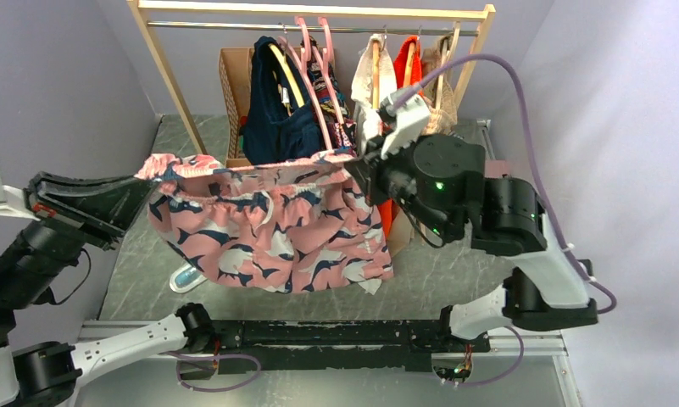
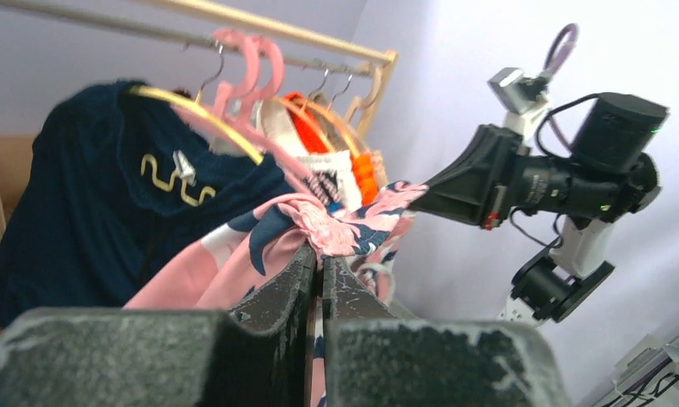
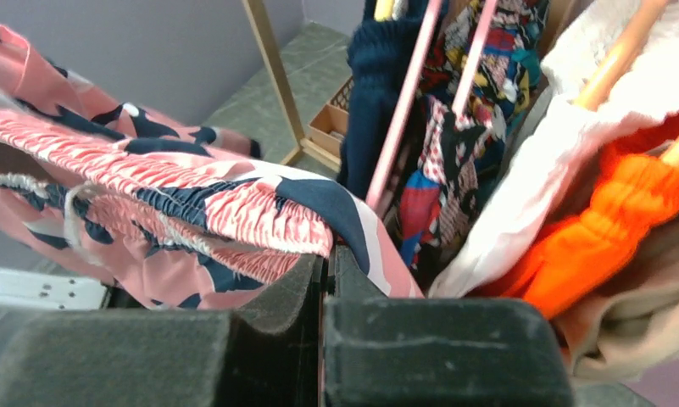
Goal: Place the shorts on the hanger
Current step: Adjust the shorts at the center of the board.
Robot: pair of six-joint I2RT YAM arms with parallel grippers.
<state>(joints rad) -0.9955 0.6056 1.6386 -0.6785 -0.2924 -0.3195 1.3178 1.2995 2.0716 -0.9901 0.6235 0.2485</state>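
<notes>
We hold the shorts [image 1: 268,229] stretched between the left gripper [image 1: 142,188] and the right gripper [image 1: 358,165], both clenched on the waistband, but the hanger [image 3: 401,110], just beyond the right one, has not yet received them.

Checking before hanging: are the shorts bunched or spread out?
Spread out: the shorts hang stretched wide between the left gripper and right gripper, both shut on them.
</notes>
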